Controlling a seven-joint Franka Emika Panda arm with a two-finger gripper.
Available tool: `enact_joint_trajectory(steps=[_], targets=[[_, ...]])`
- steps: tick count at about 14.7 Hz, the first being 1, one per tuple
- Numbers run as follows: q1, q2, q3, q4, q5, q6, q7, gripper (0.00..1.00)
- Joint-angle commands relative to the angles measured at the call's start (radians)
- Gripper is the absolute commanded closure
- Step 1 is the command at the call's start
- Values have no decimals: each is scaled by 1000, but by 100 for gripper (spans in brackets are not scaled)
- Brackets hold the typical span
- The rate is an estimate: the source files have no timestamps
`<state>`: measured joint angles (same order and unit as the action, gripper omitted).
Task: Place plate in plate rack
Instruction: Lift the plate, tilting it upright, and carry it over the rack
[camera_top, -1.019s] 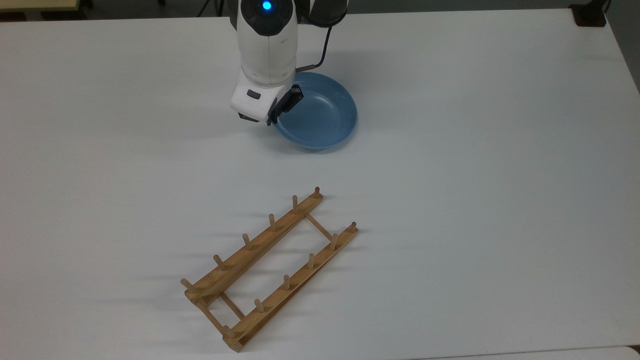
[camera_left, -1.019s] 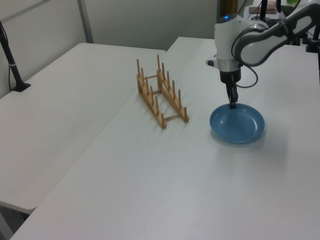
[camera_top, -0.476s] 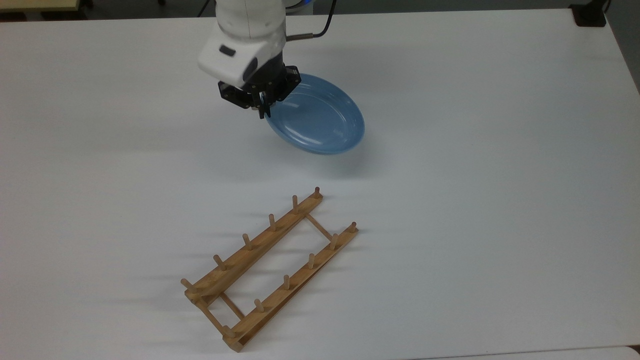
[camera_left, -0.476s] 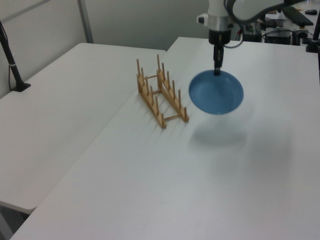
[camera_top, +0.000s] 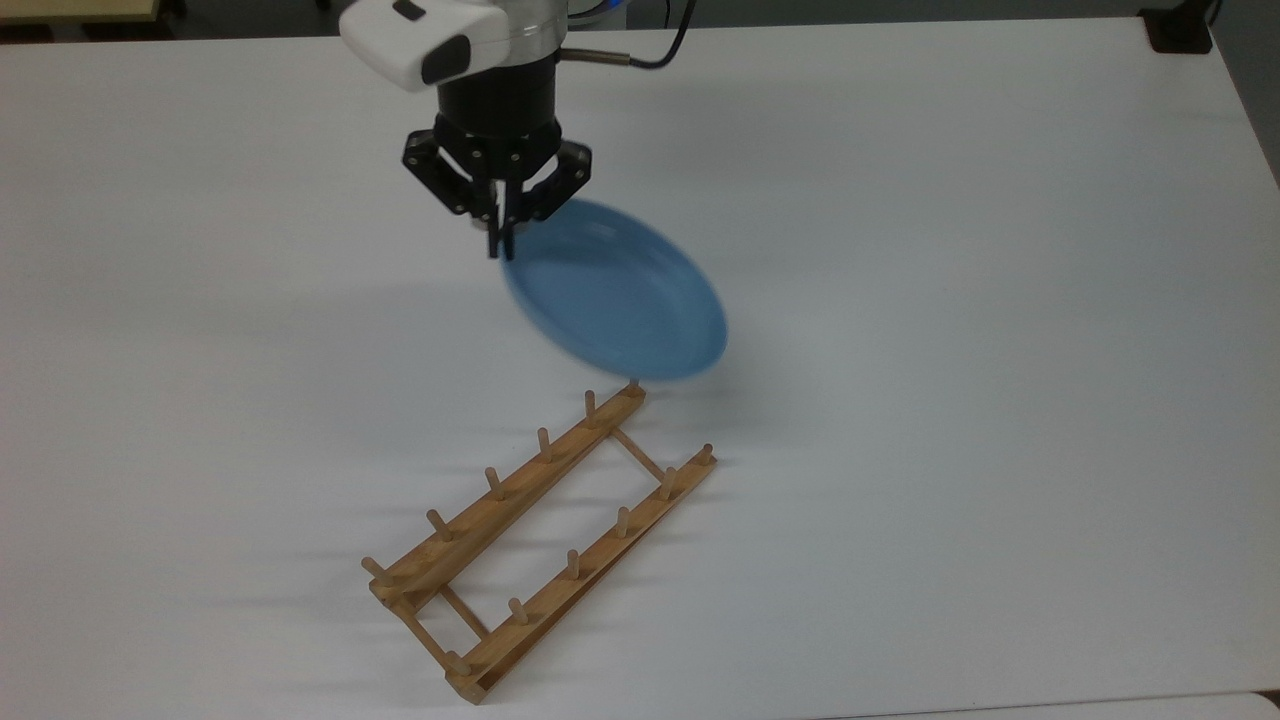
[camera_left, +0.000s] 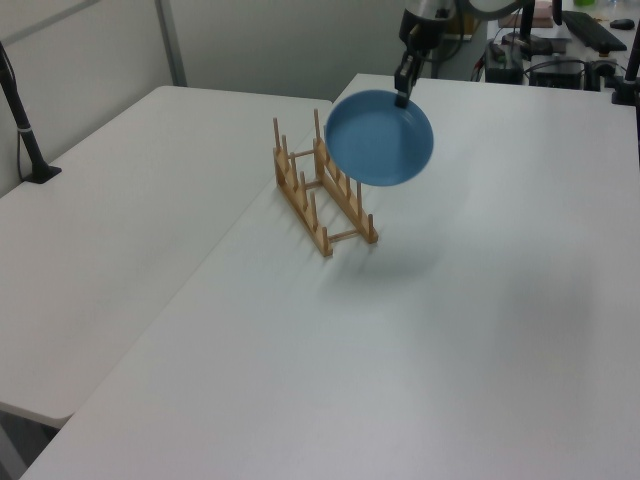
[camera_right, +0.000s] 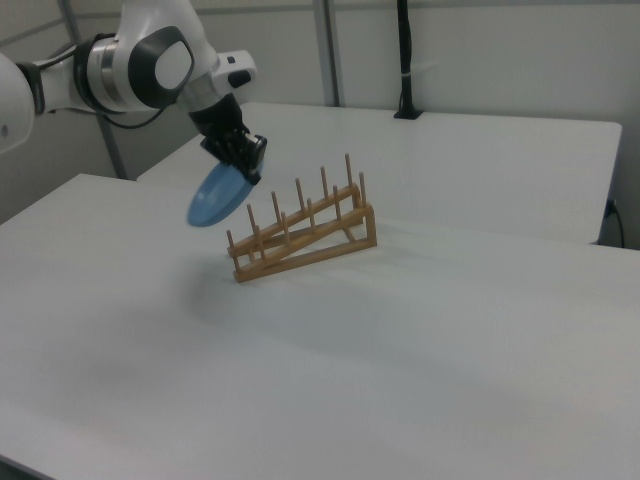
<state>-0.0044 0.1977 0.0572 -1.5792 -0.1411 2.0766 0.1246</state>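
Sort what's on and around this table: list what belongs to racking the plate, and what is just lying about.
Belongs to the job:
- round light-blue plate, held tilted in the air by its rim
- long light-brown wooden plate rack with upright pegs, standing empty
- gripper, shut on the plate's rim

Just lying about:
- black post on the neighbouring white table
- clutter of cables and devices on the far desk
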Motion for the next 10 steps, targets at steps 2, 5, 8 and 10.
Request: enact_joint_trajectory(steps=[2,5,8,10], targets=[[15,31,0,8,-210,199,330,100],[15,52,0,7,-354,315,484,100],[23,83,0,1,-521,388,530,100],[29,101,-4,-2,-583,462,530,100]])
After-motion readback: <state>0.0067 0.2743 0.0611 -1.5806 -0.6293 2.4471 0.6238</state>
